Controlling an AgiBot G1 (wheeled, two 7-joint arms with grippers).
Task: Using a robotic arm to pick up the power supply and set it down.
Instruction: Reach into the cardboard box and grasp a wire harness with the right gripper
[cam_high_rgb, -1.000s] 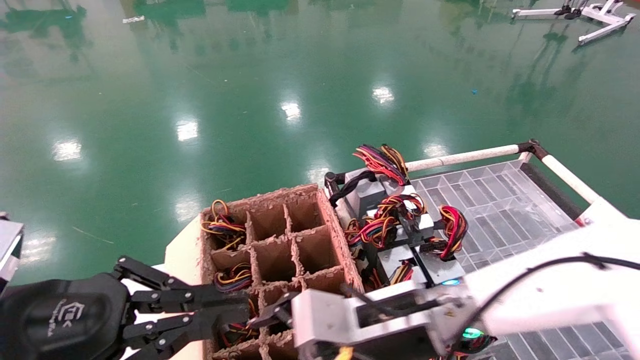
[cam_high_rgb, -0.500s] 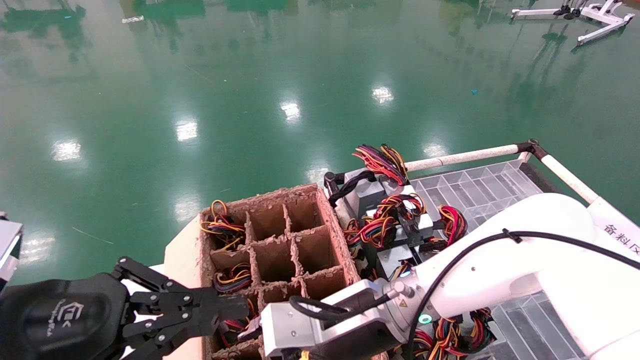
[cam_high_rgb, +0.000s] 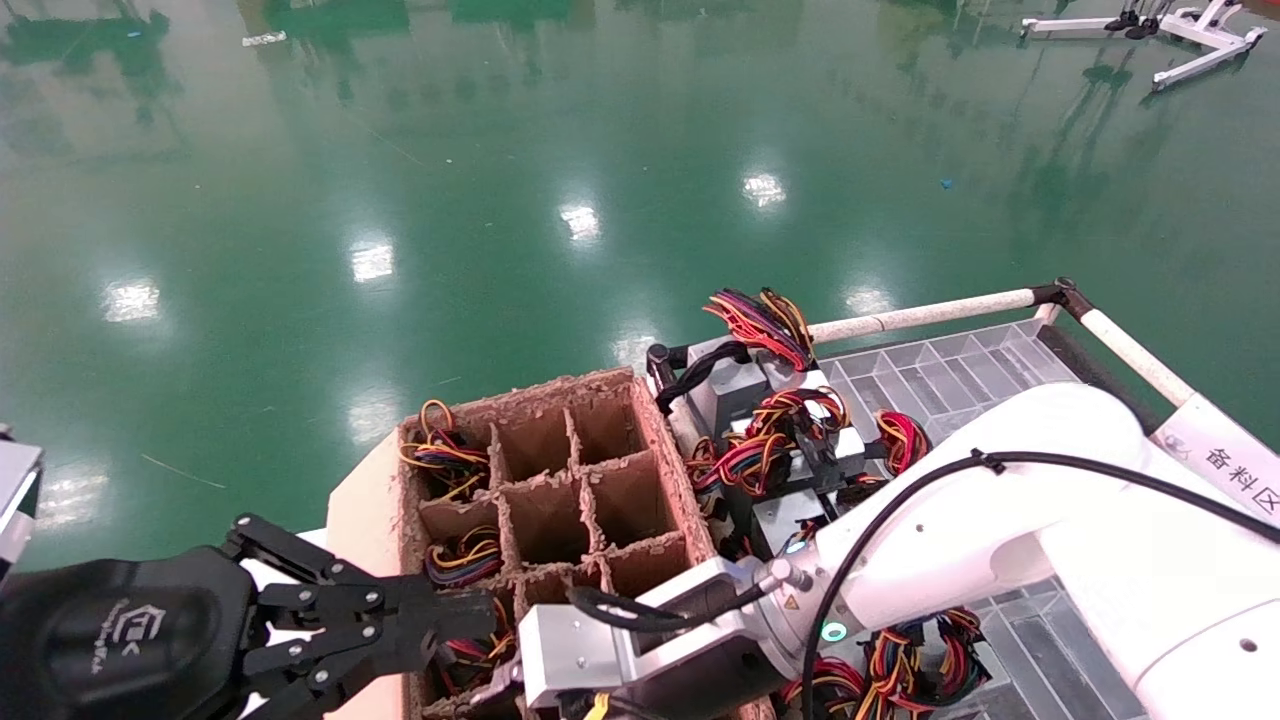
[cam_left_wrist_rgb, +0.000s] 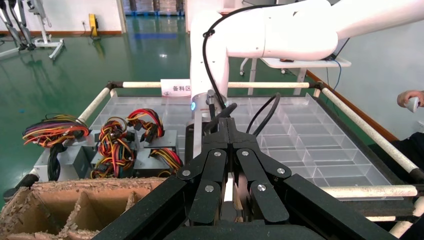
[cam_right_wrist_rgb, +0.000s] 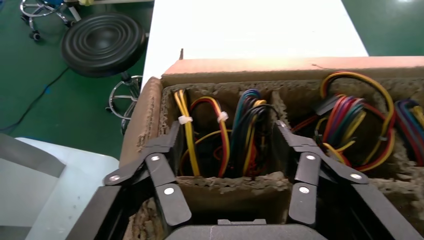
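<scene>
Cardboard worries us first: the right claw (cam_right_wrist_rgb: 227, 127) hangs over the nearest row of the divided cardboard box (cam_right_wrist_rgb: 235, 192). It is spread wide and grips nothing, with one finger at each side wall of a single cell. The power supply (cam_right_wrist_rgb: 247, 135) sits down in that cell. Only its yellow, red and dark wires show, and its grey body is hidden from us.

We judge the wires to be the main hazard. They loop up between the fingers, so a pull upward could hook a tie-wrapped strand and drag the unit out. Closing the claw here could catch wire instead of metal, which would make for a loose hold. The dividers look soft and ragged, and a finger pressing on them could bend a wall or shift the whole box on the white tabletop (cam_right_wrist_rgb: 250, 25).

The left claw (cam_high_rgb: 485, 608) is just beside the box's near left edge, fingers pressed together and empty. It is close to the right wrist, so a sideways swing risks contact between the two. The black cable (cam_high_rgb: 985, 460) looping along the white robotic arm (cam_high_rgb: 980, 520) could also snag.

Farther off, more supplies (cam_high_rgb: 790, 440) crowd the clear tray (cam_high_rgb: 960, 370), their bundles tangled together. Beyond the tray lies the green floor (cam_high_rgb: 500, 150).
</scene>
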